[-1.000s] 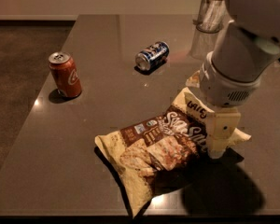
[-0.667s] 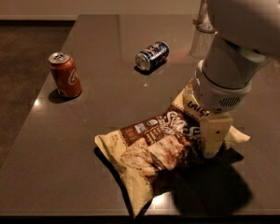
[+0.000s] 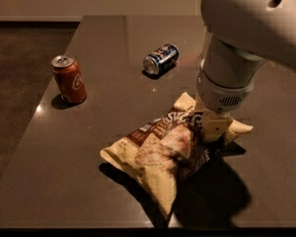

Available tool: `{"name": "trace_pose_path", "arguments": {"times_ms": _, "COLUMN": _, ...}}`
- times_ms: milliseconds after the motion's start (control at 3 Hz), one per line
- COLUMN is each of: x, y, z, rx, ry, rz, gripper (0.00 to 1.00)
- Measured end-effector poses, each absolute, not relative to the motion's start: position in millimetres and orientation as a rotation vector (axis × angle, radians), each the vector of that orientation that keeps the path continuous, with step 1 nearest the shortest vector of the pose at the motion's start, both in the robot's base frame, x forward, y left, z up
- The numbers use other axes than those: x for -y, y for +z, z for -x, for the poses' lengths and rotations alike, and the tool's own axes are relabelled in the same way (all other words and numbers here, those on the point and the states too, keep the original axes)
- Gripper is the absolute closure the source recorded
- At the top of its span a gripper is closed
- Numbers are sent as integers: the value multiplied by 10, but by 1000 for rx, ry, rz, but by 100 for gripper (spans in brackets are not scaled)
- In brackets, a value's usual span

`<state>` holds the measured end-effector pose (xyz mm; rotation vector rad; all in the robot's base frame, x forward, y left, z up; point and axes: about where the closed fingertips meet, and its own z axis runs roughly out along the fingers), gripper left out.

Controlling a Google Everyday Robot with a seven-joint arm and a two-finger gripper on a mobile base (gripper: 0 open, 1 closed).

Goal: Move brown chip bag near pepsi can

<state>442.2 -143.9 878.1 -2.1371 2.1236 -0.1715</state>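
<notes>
The brown chip bag (image 3: 160,149) lies crumpled on the dark table, right of centre near the front. The pepsi can (image 3: 161,59) lies on its side farther back, a short way behind and left of the bag. My gripper (image 3: 214,128) comes straight down from the big white arm and sits on the bag's right end, pressed into it.
A red-orange soda can (image 3: 69,79) stands upright at the left side of the table (image 3: 113,33). The table's left edge borders dark floor, and its front edge runs just below the bag. The arm's shadow falls on the table in front of the bag.
The arm has swung left and lowered onto the bag's right end. The bag has bunched up and its front corner has shifted right; both cans are where they were.
</notes>
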Motion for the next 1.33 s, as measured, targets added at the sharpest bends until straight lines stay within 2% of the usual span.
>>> {"name": "trace_pose_path", "arguments": {"times_ms": 333, "x": 1538, "y": 8965, "z": -4799, "rx": -2211, "ry": -249, "rz": 2006, "gripper": 93}}
{"name": "trace_pose_path", "arguments": {"times_ms": 667, "x": 1727, "y": 9146, "z": -5110, "rx": -2275, "ry": -325, "rz": 1891, "gripper": 100}}
{"name": "trace_pose_path", "arguments": {"times_ms": 1333, "x": 2101, "y": 9419, "z": -5696, "rx": -2313, "ry": -417, "rz": 1676, "gripper": 100}}
